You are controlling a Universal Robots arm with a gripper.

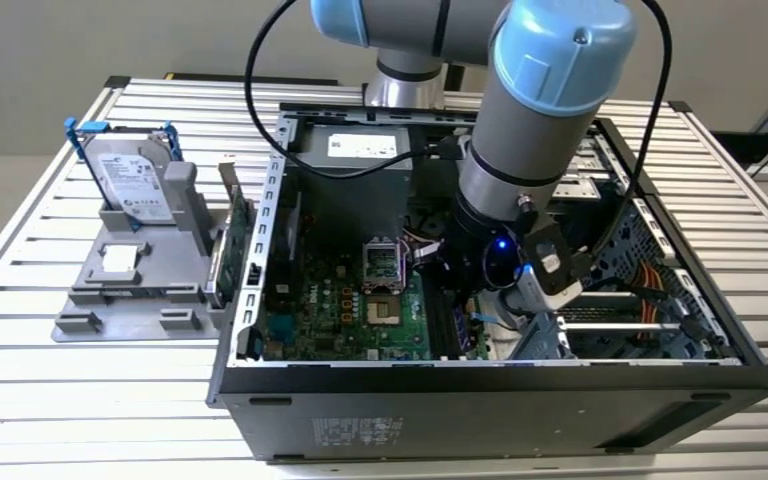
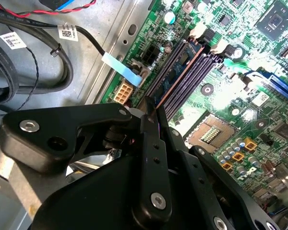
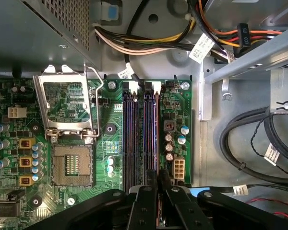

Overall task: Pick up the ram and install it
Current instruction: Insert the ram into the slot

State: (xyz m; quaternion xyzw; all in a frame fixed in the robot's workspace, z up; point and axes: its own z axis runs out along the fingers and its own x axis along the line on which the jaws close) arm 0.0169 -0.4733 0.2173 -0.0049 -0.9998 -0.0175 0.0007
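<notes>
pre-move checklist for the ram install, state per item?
1. Gripper over the memory slots: ok.
2. The ram in line with a slot: ok, it lies along one in the second wrist view.
3. Ram pressed fully home: cannot tell.
4. White end latch snapped shut: cannot tell.
5. Black cables off the slots: ok, they lie beside the board.

The motherboard [image 3: 182, 103] is green, studded with silver-topped capacitors and gold-coloured squares; its memory slots [image 3: 140, 139] are black with purplish-blue insides; the gripper [image 2: 151, 143] is matt black with silver screws. The arm [image 1: 531, 130] is grey with light-blue caps; the hard drive [image 1: 137, 180] is silver with blue handles; the table [image 1: 37, 400] is ribbed pale silver.
</notes>
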